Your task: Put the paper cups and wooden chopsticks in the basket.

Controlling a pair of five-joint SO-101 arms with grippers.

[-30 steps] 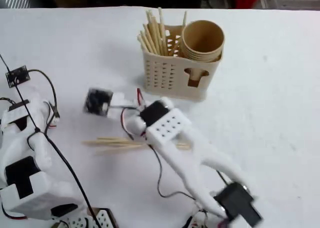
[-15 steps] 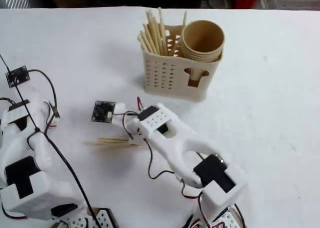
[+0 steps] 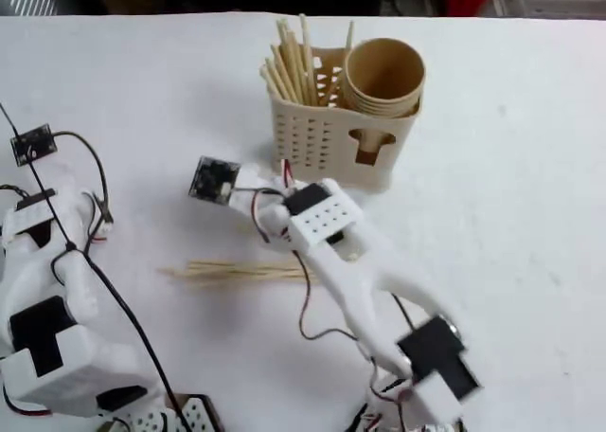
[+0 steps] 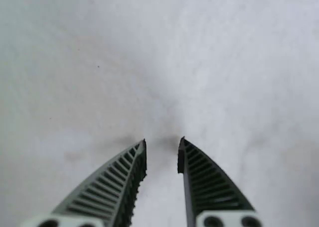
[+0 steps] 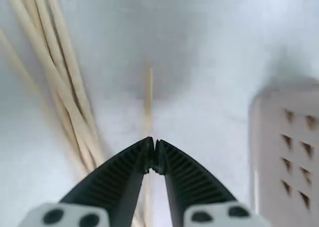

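Cream slotted basket at 12 o'clock on the table holds stacked tan paper cups and upright wooden chopsticks; a pale loose bundle lies flat at its 7 o'clock. Tips of the right gripper are pressed together over a single chopstick (whether they pinch it cannot be told); the left gripper is slightly spread.

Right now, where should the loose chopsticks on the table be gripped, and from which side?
Probably at the middle of the loose chopsticks, from straight above, with the right pincer closing across their length. They lie flat and nearly parallel, so a mid-length grip should stay balanced.
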